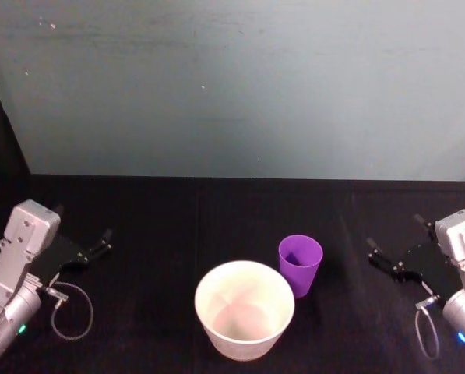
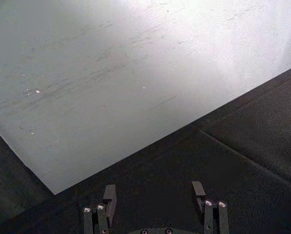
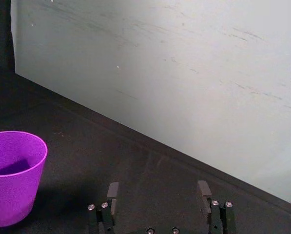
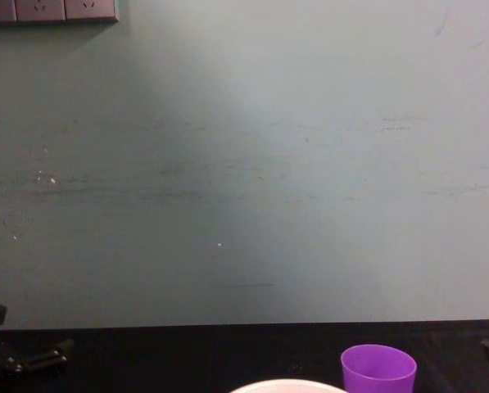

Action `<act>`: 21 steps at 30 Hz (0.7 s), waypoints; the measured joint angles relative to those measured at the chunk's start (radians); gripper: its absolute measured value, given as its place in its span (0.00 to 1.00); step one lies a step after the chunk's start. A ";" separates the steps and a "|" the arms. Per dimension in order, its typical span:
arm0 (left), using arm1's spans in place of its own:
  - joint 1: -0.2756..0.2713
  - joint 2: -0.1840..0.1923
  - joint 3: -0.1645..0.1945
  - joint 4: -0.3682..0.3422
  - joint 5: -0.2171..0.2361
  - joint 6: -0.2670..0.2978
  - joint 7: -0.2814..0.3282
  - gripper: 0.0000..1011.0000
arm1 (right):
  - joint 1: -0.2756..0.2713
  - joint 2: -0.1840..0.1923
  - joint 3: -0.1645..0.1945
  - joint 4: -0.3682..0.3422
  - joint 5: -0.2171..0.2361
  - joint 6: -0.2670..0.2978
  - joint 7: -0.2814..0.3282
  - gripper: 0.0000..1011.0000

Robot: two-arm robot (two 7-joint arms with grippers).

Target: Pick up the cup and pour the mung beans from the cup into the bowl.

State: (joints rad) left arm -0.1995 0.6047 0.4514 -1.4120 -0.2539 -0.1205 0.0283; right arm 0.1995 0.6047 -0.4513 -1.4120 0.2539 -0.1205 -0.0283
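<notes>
The purple cup stands upright on the black table, just right of and behind the white bowl. Its inside is in shadow, so I cannot make out the mung beans. The bowl holds nothing that I can see. My left gripper rests open at the table's left side, far from both. At the right side, my right gripper is open, a short way right of the cup. In the right wrist view the cup stands ahead and off to one side of the open gripper. The chest view shows the cup and the bowl's rim.
A pale teal wall closes the back of the black table. A loose cable loop hangs by the left arm, and another cable by the right arm. Wall sockets sit high on the left.
</notes>
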 joint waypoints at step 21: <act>0.000 0.000 0.000 0.000 0.000 0.000 0.000 0.99 | -0.071 0.030 0.021 -0.049 0.010 -0.055 0.037 0.99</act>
State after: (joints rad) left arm -0.1995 0.6047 0.4514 -1.4120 -0.2539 -0.1205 0.0283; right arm 0.1283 0.6351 -0.4299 -1.4608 0.2641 -0.1754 0.0088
